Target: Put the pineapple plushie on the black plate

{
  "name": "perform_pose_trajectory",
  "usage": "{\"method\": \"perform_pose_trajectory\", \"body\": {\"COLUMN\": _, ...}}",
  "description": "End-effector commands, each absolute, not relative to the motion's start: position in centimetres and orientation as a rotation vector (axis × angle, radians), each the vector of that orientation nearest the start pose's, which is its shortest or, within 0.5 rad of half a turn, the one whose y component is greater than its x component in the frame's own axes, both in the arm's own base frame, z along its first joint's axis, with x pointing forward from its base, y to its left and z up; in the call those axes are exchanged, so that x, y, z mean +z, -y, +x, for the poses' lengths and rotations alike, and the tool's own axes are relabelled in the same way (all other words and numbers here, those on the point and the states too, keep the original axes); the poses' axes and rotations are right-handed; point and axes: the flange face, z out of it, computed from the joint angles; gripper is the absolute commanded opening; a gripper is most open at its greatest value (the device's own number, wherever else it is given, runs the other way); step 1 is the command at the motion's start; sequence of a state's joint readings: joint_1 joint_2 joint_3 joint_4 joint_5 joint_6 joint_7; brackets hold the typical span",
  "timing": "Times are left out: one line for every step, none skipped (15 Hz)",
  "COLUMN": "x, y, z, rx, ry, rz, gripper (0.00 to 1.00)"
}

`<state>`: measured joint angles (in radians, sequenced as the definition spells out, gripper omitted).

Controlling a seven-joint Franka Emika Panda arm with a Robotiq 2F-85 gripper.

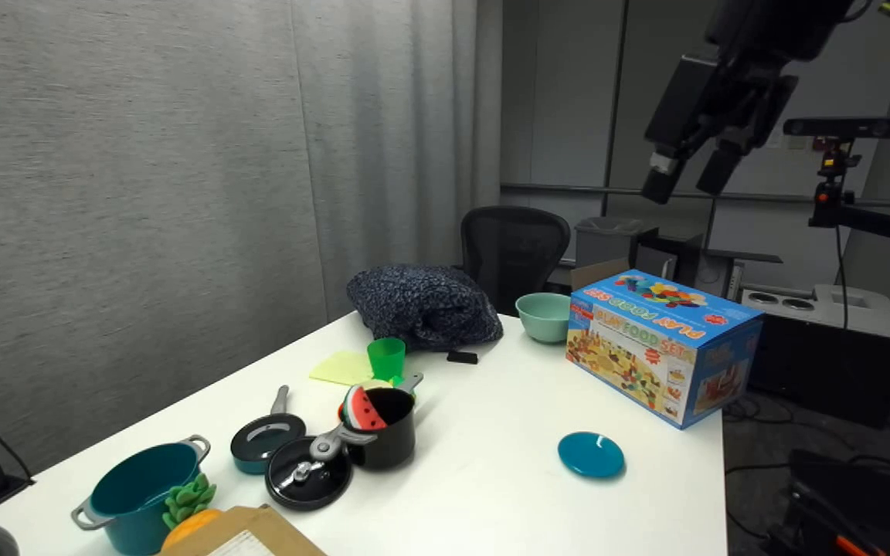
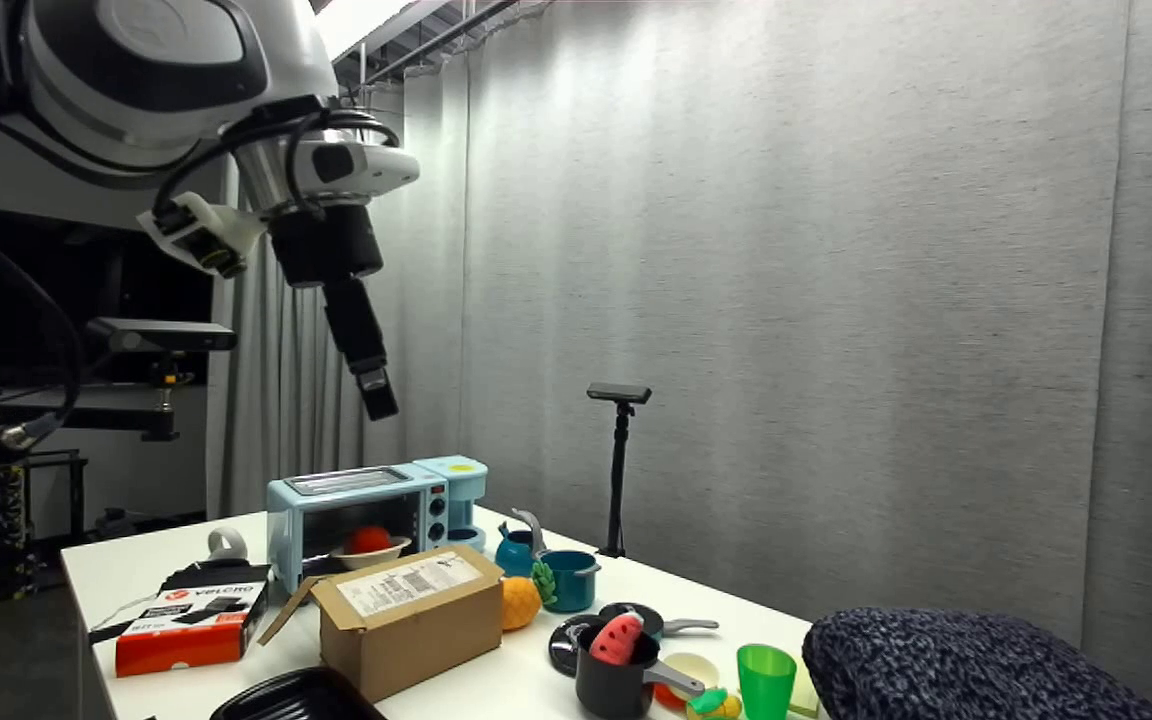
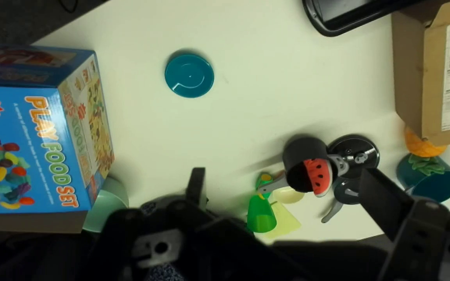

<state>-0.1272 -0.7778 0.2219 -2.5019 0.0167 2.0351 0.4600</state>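
The pineapple plushie, an orange body with a green tuft, leans by the teal pot [image 1: 136, 486]. It is partly hidden by the cardboard box [image 2: 426, 620] in an exterior view [image 1: 191, 527] and the wrist view [image 3: 422, 145]; it also shows in an exterior view [image 2: 520, 603]. A plain black dish is not clearly in view. A round black disc [image 1: 302, 490] with a silver knob, like a lid, lies beside the black pot [image 1: 391, 440]; I cannot tell whether it is the black plate. My gripper [image 1: 687, 179] is open and empty, high above the table [image 3: 281, 175].
A blue disc [image 1: 591, 455] and play food box [image 1: 646, 347] stand near one table edge. A watermelon plushie [image 3: 318, 175] sits in the black pot. A black tray [image 2: 296, 695], toaster oven [image 2: 366, 520], green cup [image 2: 765, 680] and dark-blue fuzzy lump [image 1: 426, 305] are around.
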Motion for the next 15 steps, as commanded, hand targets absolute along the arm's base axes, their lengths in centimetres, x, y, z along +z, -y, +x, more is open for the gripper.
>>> {"method": "perform_pose_trajectory", "body": {"x": 55.0, "y": -3.8, "z": 38.9, "rx": -0.562, "ry": -0.598, "rz": -3.148, "gripper": 1.0}}
{"method": "perform_pose_trajectory", "body": {"x": 54.6, "y": -3.8, "z": 39.9, "rx": -0.564, "ry": -0.581, "rz": -3.157, "gripper": 1.0}}
{"method": "perform_pose_trajectory", "body": {"x": 54.2, "y": -3.9, "z": 40.8, "rx": -0.562, "ry": -0.569, "rz": -3.168, "gripper": 1.0}}
{"method": "perform_pose_trajectory", "body": {"x": 54.2, "y": -4.1, "z": 38.5, "rx": -0.558, "ry": -0.595, "rz": -3.144, "gripper": 1.0}}
{"method": "perform_pose_trajectory", "body": {"x": 53.7, "y": -4.0, "z": 39.1, "rx": -0.54, "ry": -0.59, "rz": -3.149, "gripper": 1.0}}
{"method": "perform_pose_trajectory", "body": {"x": 53.4, "y": -4.0, "z": 39.3, "rx": -0.527, "ry": -0.59, "rz": -3.152, "gripper": 1.0}}
{"method": "perform_pose_trajectory", "body": {"x": 53.4, "y": -4.0, "z": 39.2, "rx": -0.528, "ry": -0.59, "rz": -3.152, "gripper": 1.0}}
{"method": "perform_pose_trajectory", "body": {"x": 53.6, "y": -4.1, "z": 39.1, "rx": -0.535, "ry": -0.589, "rz": -3.151, "gripper": 1.0}}
{"method": "perform_pose_trajectory", "body": {"x": 53.7, "y": -4.1, "z": 39.0, "rx": -0.54, "ry": -0.588, "rz": -3.15, "gripper": 1.0}}
{"method": "perform_pose_trajectory", "body": {"x": 53.8, "y": -4.1, "z": 39.0, "rx": -0.544, "ry": -0.587, "rz": -3.149, "gripper": 1.0}}
{"method": "perform_pose_trajectory", "body": {"x": 53.8, "y": -4.1, "z": 38.8, "rx": -0.548, "ry": -0.541, "rz": -3.142, "gripper": 1.0}}
{"method": "perform_pose_trajectory", "body": {"x": 53.8, "y": -3.8, "z": 38.8, "rx": -0.536, "ry": -0.537, "rz": -3.14, "gripper": 1.0}}
{"method": "perform_pose_trajectory", "body": {"x": 53.7, "y": -3.7, "z": 39.2, "rx": -0.509, "ry": -0.515, "rz": -3.12, "gripper": 1.0}}
{"method": "perform_pose_trajectory", "body": {"x": 53.6, "y": -3.6, "z": 39.6, "rx": -0.498, "ry": -0.484, "rz": -3.116, "gripper": 1.0}}
{"method": "perform_pose_trajectory", "body": {"x": 53.6, "y": -2.4, "z": 39.5, "rx": -0.469, "ry": -0.436, "rz": -3.122, "gripper": 1.0}}
